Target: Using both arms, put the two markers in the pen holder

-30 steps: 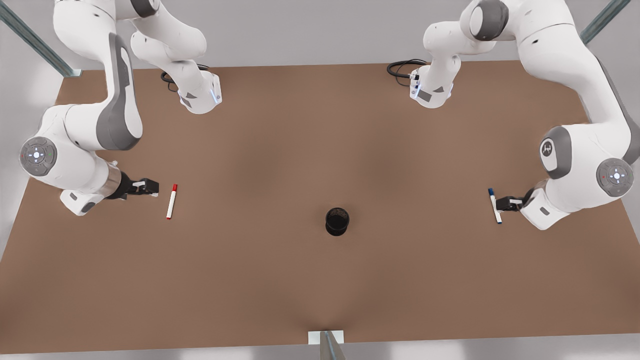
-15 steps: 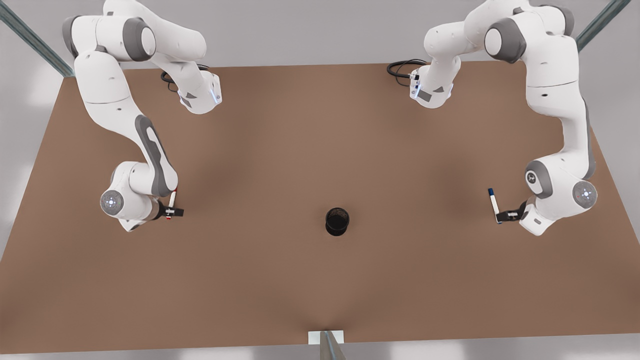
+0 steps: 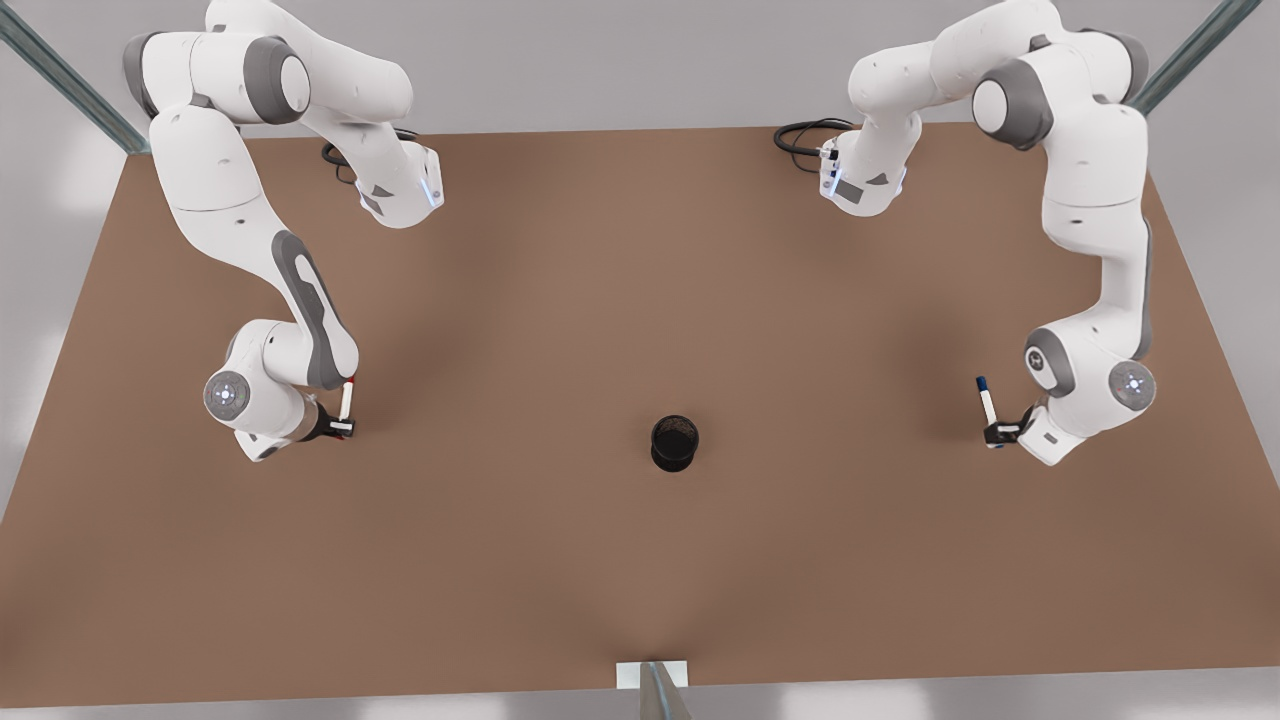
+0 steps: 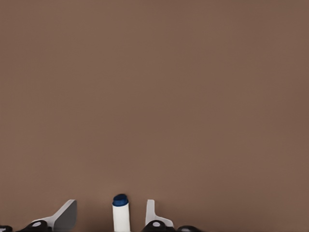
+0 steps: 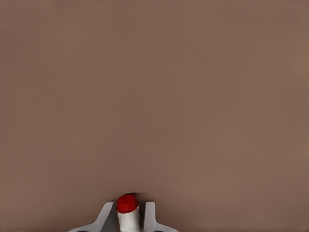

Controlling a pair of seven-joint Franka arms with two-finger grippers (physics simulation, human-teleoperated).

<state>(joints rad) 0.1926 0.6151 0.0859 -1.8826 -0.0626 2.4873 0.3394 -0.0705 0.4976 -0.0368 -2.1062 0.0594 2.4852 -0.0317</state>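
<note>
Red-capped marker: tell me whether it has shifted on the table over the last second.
No. Relative to the pen holder, the red-capped marker lies where it did; the right tool now straddles it.

simulated lab — bare brown table [image 3: 600,300]

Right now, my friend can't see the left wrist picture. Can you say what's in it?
A blue-capped marker stands between the open fingers of the left gripper. Behind it lies the brown table.
</note>
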